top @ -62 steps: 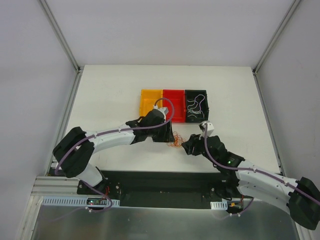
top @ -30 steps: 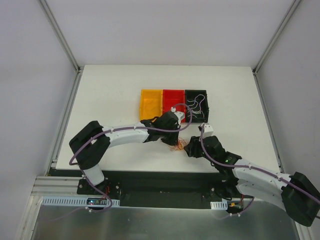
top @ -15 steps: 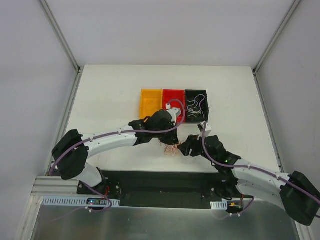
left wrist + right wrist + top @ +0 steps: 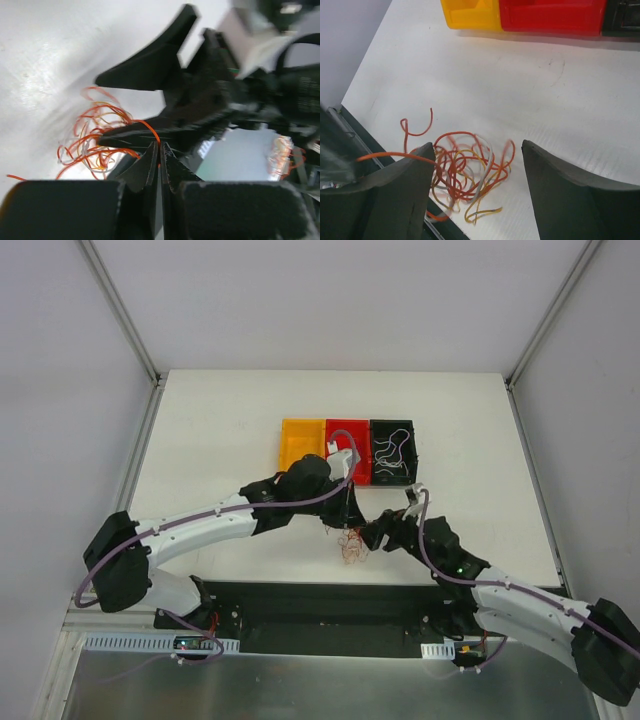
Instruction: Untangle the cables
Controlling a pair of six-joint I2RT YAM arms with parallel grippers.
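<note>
The cables are a small tangled clump of red, orange-yellow and white wires at the table's near edge. In the right wrist view the clump hangs in the air between my right gripper's open fingers, blurred. My left gripper is shut on one red-orange wire that leads out of the clump. That wire also crosses the right gripper's left finger. In the top view the left gripper hangs just above the clump and the right gripper is beside it on the right.
Three bins stand in a row behind the clump: yellow, red and black, the black one holding white wires. The table's dark near edge lies right beside the clump.
The clump has been lifted off the table. My left gripper has moved with it, holding one wire. My right gripper has barely moved and now brackets the clump.
</note>
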